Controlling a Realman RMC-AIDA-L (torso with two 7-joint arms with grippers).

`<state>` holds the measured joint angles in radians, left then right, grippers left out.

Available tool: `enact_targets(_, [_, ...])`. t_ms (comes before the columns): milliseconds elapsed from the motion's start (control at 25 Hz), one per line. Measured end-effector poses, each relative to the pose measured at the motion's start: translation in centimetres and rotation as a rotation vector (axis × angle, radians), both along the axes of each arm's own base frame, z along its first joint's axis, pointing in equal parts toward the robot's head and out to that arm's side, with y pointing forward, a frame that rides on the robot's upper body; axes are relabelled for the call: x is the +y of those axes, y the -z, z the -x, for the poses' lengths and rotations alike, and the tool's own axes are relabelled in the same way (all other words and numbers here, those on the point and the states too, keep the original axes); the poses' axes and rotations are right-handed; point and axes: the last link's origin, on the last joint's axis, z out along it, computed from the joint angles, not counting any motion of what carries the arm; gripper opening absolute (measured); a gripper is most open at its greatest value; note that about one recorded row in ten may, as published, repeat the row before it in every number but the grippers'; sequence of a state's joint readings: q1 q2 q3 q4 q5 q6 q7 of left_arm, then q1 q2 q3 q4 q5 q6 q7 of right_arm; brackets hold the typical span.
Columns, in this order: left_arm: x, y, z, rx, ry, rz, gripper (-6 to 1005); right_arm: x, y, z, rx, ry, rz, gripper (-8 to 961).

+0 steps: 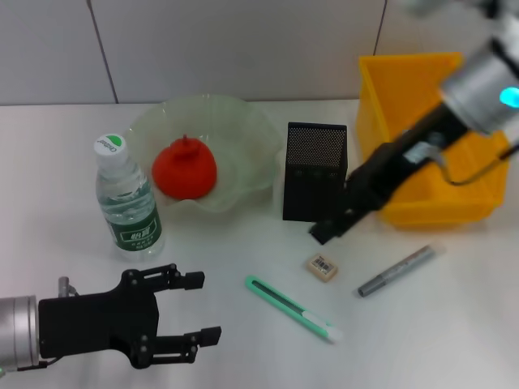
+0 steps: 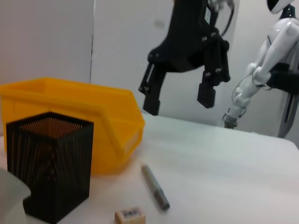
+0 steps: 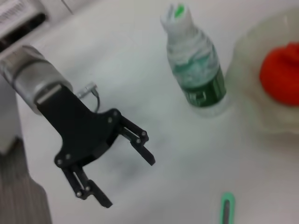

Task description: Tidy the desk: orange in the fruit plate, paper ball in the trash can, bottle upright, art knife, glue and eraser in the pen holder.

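My matt black plastic left gripper (image 1: 207, 308) hangs over the smooth white table (image 1: 454, 324), near a clear plastic bottle (image 1: 128, 203), frosted translucent plate (image 1: 243, 138) and black mesh-metal pen holder (image 1: 315, 170).

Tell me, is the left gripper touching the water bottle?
Apart. In the head view, bare table separates the open left gripper from the upright water bottle; the right wrist view shows the same gap.
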<state>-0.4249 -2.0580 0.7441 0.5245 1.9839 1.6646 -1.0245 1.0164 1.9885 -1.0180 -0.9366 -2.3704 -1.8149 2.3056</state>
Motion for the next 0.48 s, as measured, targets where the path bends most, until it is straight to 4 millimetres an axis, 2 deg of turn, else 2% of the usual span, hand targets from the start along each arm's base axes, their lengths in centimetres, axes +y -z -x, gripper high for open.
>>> enact_targets(240, [-0.5,0.7,0.3,0.01,0.014,0.008,798,0.5,4.7,3.2,-0.216,-0.031,0.052,832])
enact_targets(480, [-0.7,0.8,0.4,0.015,0.019,0.008,798,0.7,7.8,3.7,-0.358,-0.06,0.029,832])
